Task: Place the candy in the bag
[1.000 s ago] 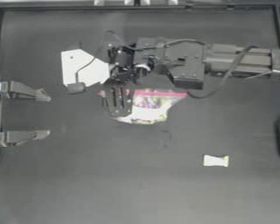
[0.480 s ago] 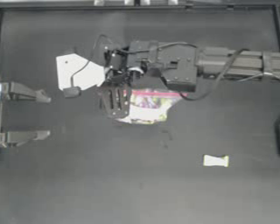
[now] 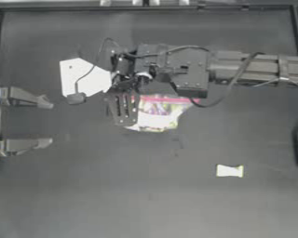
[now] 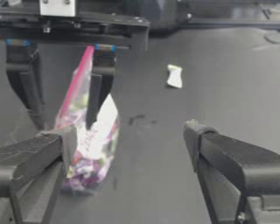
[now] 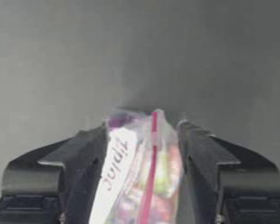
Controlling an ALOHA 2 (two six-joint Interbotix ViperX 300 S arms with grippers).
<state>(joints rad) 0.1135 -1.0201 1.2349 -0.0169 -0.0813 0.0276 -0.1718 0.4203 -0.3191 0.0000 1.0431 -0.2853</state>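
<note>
The right gripper (image 3: 122, 109) has reached across the middle of the table (image 3: 83, 195) and its jaws are open on either side of the bag (image 3: 158, 111), which lies on the table between them, its pink-red strip running up its long axis and the coloured sweets gathered at one end. A white label on the bag carries slanted pink lettering, reading "Ziploc". The candy (image 3: 229, 171) lies alone on the table, well apart to the right and nearer, its long axis left to right, while the left gripper (image 3: 36, 122) waits at the left edge with its jaws spread wide and nothing between them.
</note>
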